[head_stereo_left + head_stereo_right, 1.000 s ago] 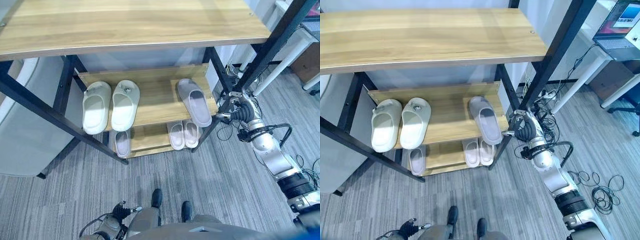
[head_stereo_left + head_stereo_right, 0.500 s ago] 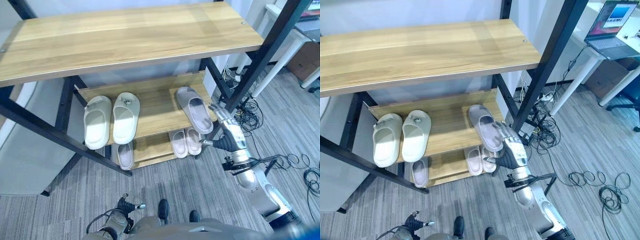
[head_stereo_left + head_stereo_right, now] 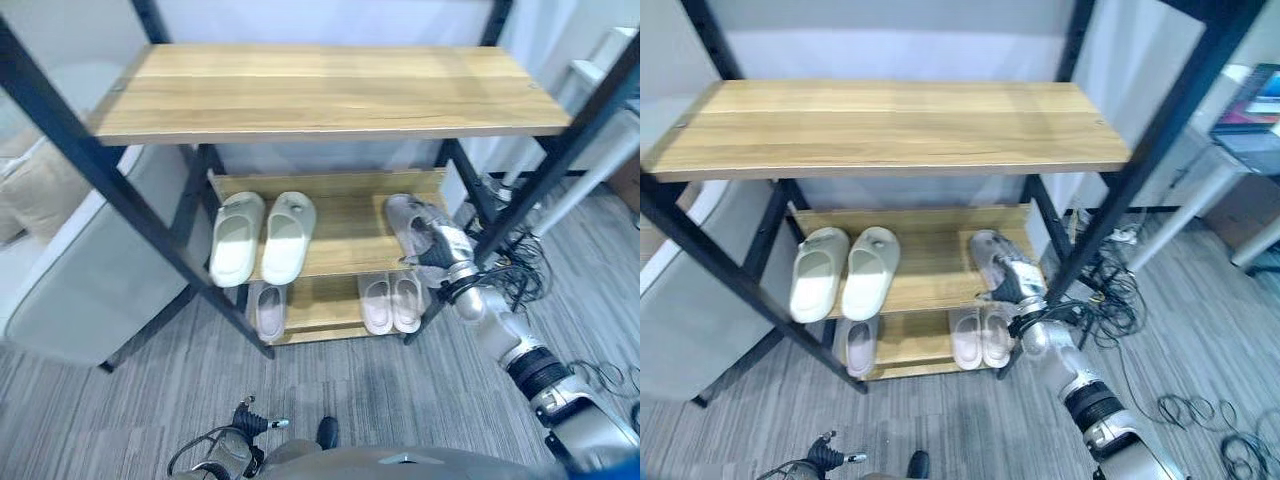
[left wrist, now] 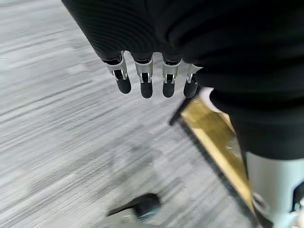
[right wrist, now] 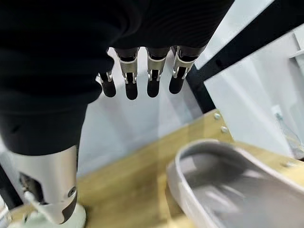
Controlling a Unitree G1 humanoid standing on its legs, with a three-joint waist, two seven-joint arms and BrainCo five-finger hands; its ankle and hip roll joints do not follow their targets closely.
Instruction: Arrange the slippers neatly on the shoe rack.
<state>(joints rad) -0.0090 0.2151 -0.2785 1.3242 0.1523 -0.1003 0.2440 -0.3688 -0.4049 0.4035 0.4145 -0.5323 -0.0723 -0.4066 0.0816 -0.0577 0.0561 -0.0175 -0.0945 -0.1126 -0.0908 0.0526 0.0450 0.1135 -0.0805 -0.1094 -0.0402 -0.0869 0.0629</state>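
Observation:
On the shoe rack's middle shelf (image 3: 345, 225) a grey slipper (image 3: 403, 213) lies at the right end, angled. My right hand (image 3: 438, 247) hovers over its near end. In the right wrist view the fingers (image 5: 128, 80) hang straight above the grey slipper (image 5: 218, 190), apart from it. Two white slippers (image 3: 237, 250) (image 3: 288, 236) sit side by side at the shelf's left. On the lower shelf a pale pair (image 3: 392, 301) stands at the right and a single slipper (image 3: 268, 311) at the left. My left hand (image 4: 145, 80) hangs open low over the floor.
The rack's wide top shelf (image 3: 330, 90) overhangs the middle one. Its black slanted posts (image 3: 545, 180) stand close beside my right arm. A grey sofa (image 3: 70, 280) is left of the rack. Cables (image 3: 515, 280) lie on the floor at the right, by white table legs (image 3: 600, 140).
The camera has shifted. My right hand has moved from beside the rack's right post inward, over the near end of the grey slipper on the middle shelf.

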